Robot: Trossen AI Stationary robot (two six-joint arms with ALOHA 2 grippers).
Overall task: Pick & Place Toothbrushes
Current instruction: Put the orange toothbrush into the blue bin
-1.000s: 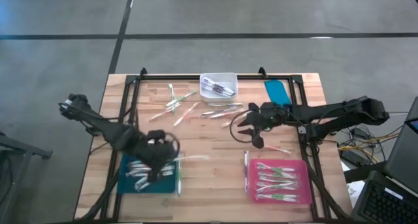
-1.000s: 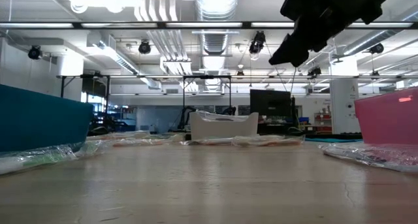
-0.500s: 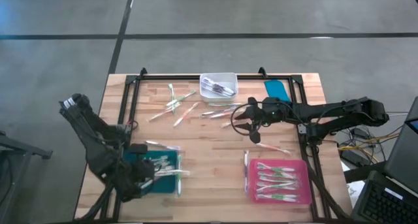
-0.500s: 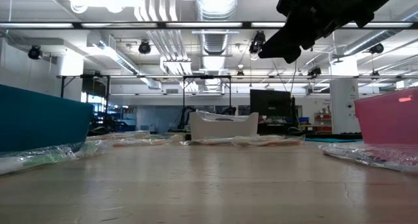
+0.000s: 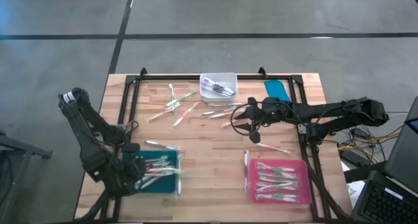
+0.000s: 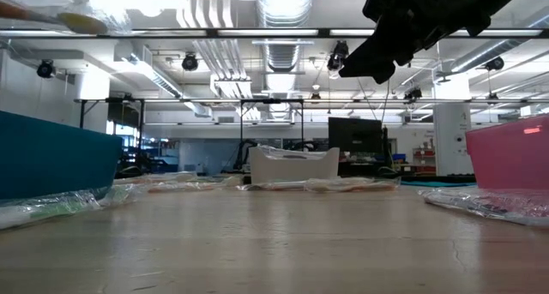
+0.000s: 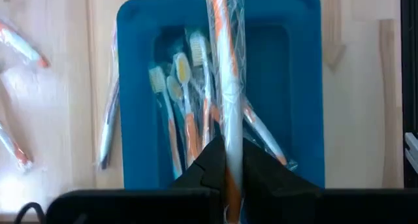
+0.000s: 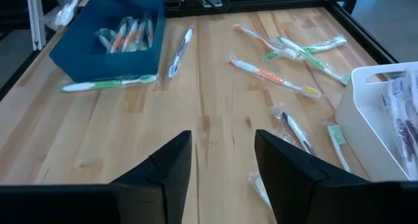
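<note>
My left gripper (image 7: 226,149) hangs over the teal tray (image 5: 151,190) at the table's near left, shut on a wrapped white-and-orange toothbrush (image 7: 225,67). That toothbrush also shows high up in the low view (image 6: 77,20). Several wrapped toothbrushes (image 7: 183,113) lie inside the tray. More toothbrushes (image 5: 176,101) lie flat on the wood in the middle of the table, and some fill the pink tray (image 5: 302,185). My right gripper (image 5: 245,129) hovers open above the table's middle right, over loose toothbrushes (image 8: 271,74), touching nothing. My left gripper pinches the wrapped toothbrush between its two fingers near one end (image 7: 227,129). The brush runs on past the fingertips, crosswise to them. It is lifted clear above the teal tray and lies roughly level, reaching toward the table's right.
A white bin (image 5: 204,80) with dark items stands at the far edge, and a flat teal piece (image 5: 277,90) lies to its right. One green toothbrush (image 8: 108,85) lies beside the teal tray. A black frame (image 5: 134,106) runs around the work area. Bare wood (image 5: 209,165) lies between the two trays.
My left gripper has carried the toothbrush toward the table's left and near edge, from over the teal tray's right side to farther over the tray, with the arm swinging round. My right gripper has shifted slightly toward the far edge and stayed open.
</note>
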